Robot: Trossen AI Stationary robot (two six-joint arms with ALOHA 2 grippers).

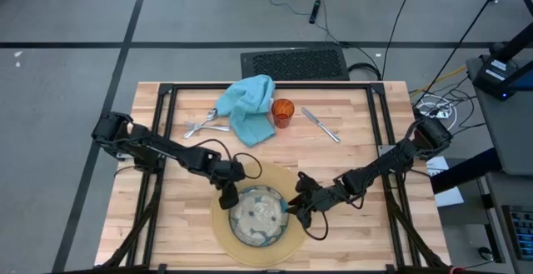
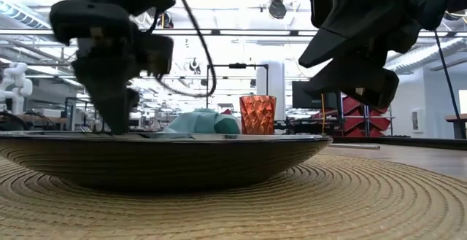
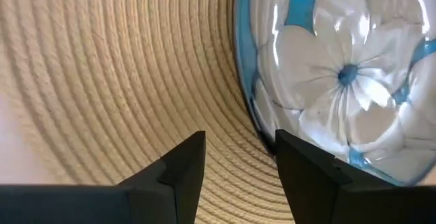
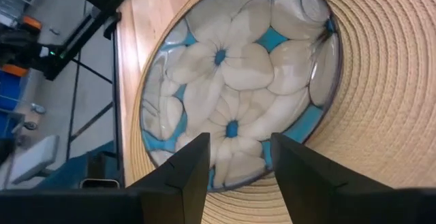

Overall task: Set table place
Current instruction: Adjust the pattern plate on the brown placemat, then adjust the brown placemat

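1. The table [image 1: 350,153] carries everything.
2. The mat [image 1: 225,231] lies at its near edge, the base of the place.
3. The napkin [image 1: 248,107], behind the mat, waits with fork [image 1: 200,128], knife [image 1: 321,125] and cup [image 1: 282,112].
4. The bowl [image 1: 258,216] sits centred on the mat.
5. The left gripper [image 1: 227,197] and right gripper [image 1: 298,211], fingers apart and empty, flank the bowl, probably after releasing it.

Table [image 1: 350,153]: mat [image 1: 223,232], napkin [image 1: 247,107], cup [image 1: 282,112], cutlery [image 1: 321,125].
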